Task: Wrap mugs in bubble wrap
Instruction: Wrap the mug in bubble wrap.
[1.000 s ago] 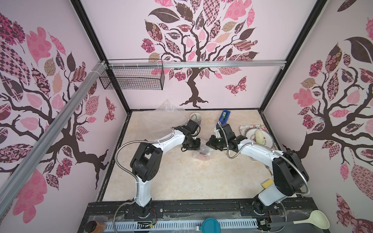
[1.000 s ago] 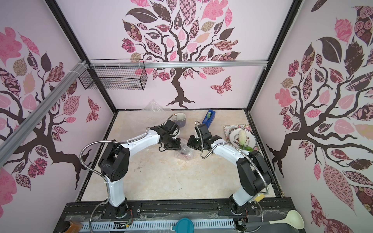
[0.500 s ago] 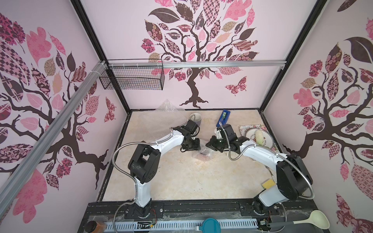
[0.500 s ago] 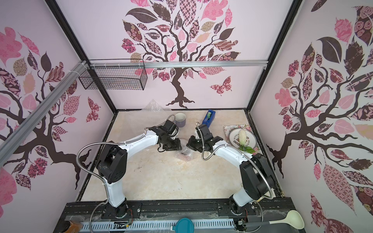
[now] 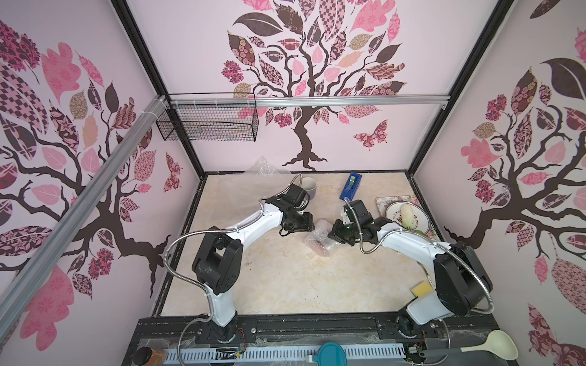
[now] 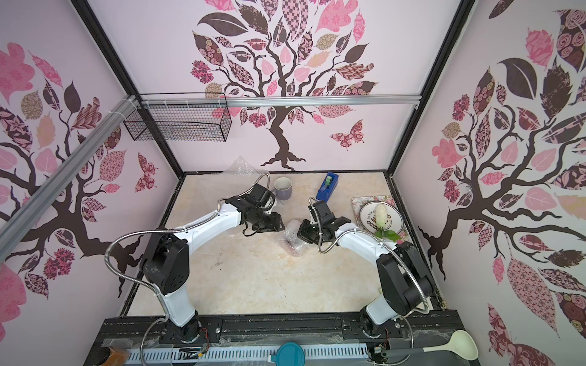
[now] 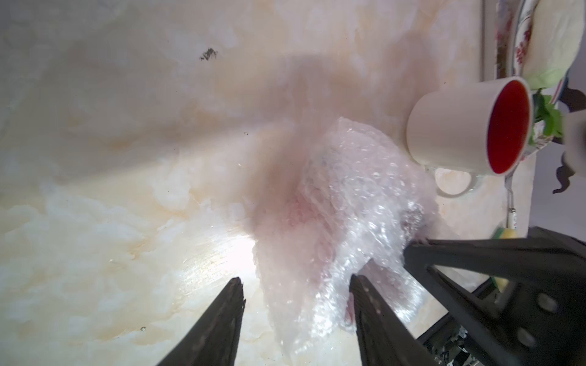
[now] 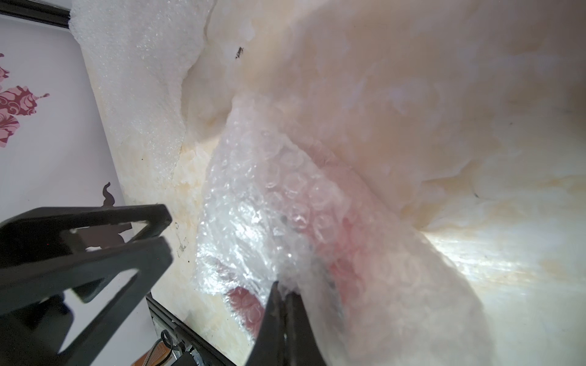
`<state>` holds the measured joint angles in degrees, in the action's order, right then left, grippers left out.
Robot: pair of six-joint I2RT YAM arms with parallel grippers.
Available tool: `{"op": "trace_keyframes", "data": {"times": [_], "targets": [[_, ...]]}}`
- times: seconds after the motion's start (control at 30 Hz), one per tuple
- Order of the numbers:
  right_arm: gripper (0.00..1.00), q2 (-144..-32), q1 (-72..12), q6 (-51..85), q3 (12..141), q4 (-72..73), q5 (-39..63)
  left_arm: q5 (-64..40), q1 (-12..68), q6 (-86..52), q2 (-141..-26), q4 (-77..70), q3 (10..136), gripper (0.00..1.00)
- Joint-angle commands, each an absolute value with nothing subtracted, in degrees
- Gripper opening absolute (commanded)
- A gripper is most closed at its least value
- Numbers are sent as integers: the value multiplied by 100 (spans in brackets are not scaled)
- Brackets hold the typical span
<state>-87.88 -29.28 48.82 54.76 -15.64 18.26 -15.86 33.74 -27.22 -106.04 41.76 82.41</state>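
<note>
Left gripper (image 7: 295,279): jaws apart, released. A flap of the bubble wrap (image 7: 348,196) lies between its fingertips, ungripped. The lavender mug (image 5: 309,187) stands behind its wrist, unwrapped. Just ahead, between both grippers, the red mug (image 8: 342,253) lies on the surface (image 5: 285,279), loosely bundled in wrap. Right gripper (image 8: 283,290): clenched on a wrap edge. The white mug (image 7: 459,126) sits beyond the bundle, bare. Judgement: hold the right pinch taut as anchor. The left gripper should take the loose flap low and draw it snugly across without dragging the mug.
</note>
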Motion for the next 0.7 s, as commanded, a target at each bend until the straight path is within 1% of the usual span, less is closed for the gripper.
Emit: {"op": "trace_keyframes", "data": {"times": [0.0,0.2,0.43,0.57,0.67], "targets": [[0,-8881,-2927,4749,5563,-2008,1773,-1728,3375,-2409,-10848,4215,8542,59],[0,-9121,-2936,4594,5657,-2120,1964,-1878,3372,-2098,-10943,4142,8815,61],[0,-9272,-2981,4440,5678,-2315,1829,-2138,3355,-2052,-10813,3733,8877,63],[0,-9290,-2986,4408,5673,-2355,1793,-2343,3408,-1674,-10969,3736,9080,63],[0,-9315,-2980,4362,5704,-2412,1784,-2279,3462,-1258,-11131,3880,9244,62]]}}
